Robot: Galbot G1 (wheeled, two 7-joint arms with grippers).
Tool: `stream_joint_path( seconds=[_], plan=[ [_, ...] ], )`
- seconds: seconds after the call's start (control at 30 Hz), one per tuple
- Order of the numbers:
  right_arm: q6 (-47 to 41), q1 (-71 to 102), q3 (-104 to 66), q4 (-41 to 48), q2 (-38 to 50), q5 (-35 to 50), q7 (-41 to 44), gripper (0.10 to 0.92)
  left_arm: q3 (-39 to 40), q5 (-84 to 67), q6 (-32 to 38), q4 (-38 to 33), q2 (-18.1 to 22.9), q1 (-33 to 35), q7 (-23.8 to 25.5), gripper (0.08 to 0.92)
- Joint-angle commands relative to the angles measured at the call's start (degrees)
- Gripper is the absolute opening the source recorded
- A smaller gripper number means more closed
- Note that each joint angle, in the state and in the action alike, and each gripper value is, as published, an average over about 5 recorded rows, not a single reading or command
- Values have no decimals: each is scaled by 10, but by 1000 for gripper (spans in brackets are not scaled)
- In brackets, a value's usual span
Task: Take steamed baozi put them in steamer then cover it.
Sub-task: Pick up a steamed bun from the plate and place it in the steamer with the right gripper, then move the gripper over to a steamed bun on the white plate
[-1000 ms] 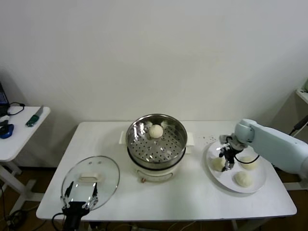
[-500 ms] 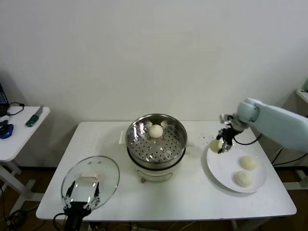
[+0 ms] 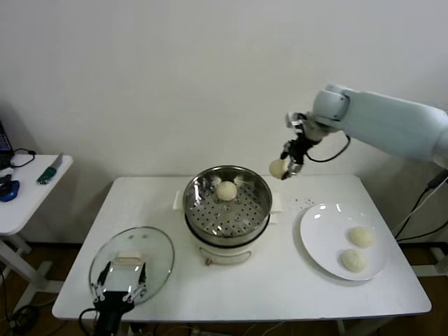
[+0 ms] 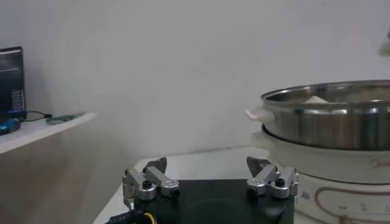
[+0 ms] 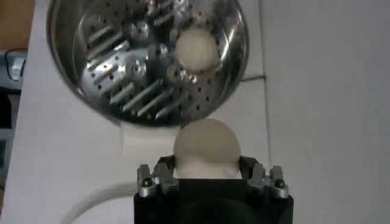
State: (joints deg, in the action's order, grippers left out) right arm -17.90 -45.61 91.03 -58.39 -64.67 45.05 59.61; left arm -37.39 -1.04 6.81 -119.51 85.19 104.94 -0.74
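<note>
Cream baozi (image 3: 278,168) is clamped in right end effector (image 3: 288,166) beside steamer (image 3: 227,204).

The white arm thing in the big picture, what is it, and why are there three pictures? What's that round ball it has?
That is a robot with two arms. The big picture comes from a camera on its head, looking down at a white table. The other two come from small cameras on its wrists.

The right gripper is its hand, raised above the table, just beside the steamer. It is shut on a soft white bun, a baozi. The right wrist camera shows that bun up close.

The shiny pot with holes in its floor is the steamer, and one bun already sits inside. Two more buns wait on the white plate.

The left gripper waits open, low at the table's near edge, by the glass lid.
</note>
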Motion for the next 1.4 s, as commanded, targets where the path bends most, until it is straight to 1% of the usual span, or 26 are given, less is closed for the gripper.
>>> stream_joint_path(
  seconds=[0.03, 0.2, 0.47, 0.83, 1.1, 1.17, 1.33, 1.4],
  plan=[
    [-19, -35, 28, 9, -139, 80, -15, 679, 0, 26, -27, -5, 4, -3, -21, 823],
    [-27, -4, 21, 13, -170, 81, -31, 679, -1, 24, -28, -6, 0, 3, -21, 823],
    [-39, 55, 18, 7, -186, 62, -55, 680, -5, 17, -24, -5, -5, 3, -19, 823],
    [-37, 111, 31, 24, -206, 45, -64, 679, 2, 18, -30, 1, 3, -15, -18, 823],
    [-32, 122, 32, 37, -213, 36, -62, 689, -2, 12, -29, 9, -5, -19, -19, 823],
    [-33, 122, 32, 37, -212, 35, -62, 707, -3, 11, -28, 11, -6, -19, -19, 823],
    [-33, 110, 30, 33, -203, 34, -55, 803, -3, 9, -26, 11, -7, -17, -19, 823],
    [-31, 98, 29, 29, -196, 35, -49, 816, -3, 9, -26, 11, -7, -17, -19, 823]
  ],
)
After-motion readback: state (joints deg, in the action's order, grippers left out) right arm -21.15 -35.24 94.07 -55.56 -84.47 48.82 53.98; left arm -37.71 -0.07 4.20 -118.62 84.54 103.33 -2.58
